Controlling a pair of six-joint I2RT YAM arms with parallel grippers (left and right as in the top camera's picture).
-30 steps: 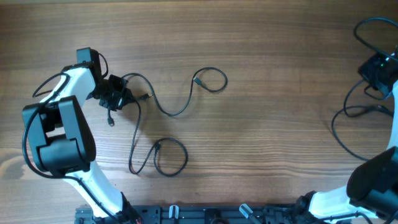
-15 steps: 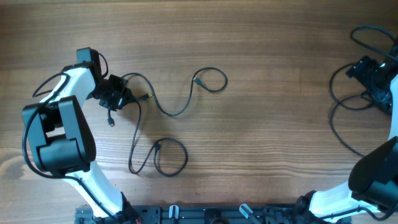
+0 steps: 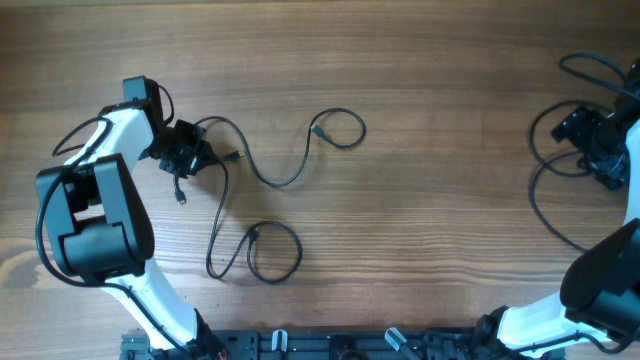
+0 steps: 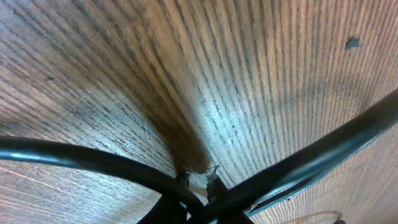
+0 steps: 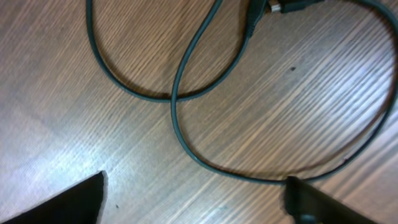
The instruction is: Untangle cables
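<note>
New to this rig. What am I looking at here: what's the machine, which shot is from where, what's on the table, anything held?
Two robot arms stand at a wooden table, each ending in a two-finger gripper. The wide shot comes from a fixed camera overhead; the two close-ups come from a camera on each wrist. Thin black cables trail in loose loops from the left gripper, which is shut on them where they bunch. A looped cable lies on the table below the right gripper, which is open and holds nothing.
</note>
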